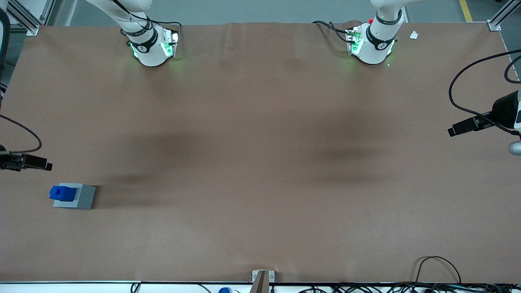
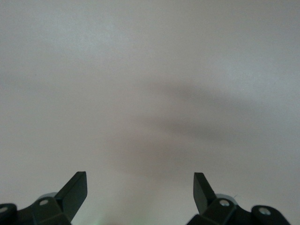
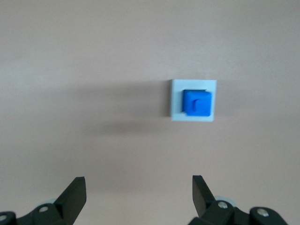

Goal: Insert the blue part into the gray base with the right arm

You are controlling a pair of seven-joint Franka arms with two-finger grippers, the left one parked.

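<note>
The blue part (image 1: 62,193) sits in the recess of the gray base (image 1: 84,197) and sticks up out of its top. The base stands on the brown table toward the working arm's end. My right gripper (image 1: 45,165) hangs above the table, apart from the base and a little farther from the front camera than it. In the right wrist view the gripper (image 3: 138,180) is open and empty. The blue part (image 3: 197,103) in the gray base (image 3: 176,101) lies well clear of the fingertips (image 3: 77,185).
The two arm bases (image 1: 152,47) (image 1: 372,44) stand on the table's edge farthest from the front camera. A small white scrap (image 1: 414,35) lies near the parked arm's base. A metal bracket (image 1: 263,276) and cables (image 1: 437,270) are at the nearest edge.
</note>
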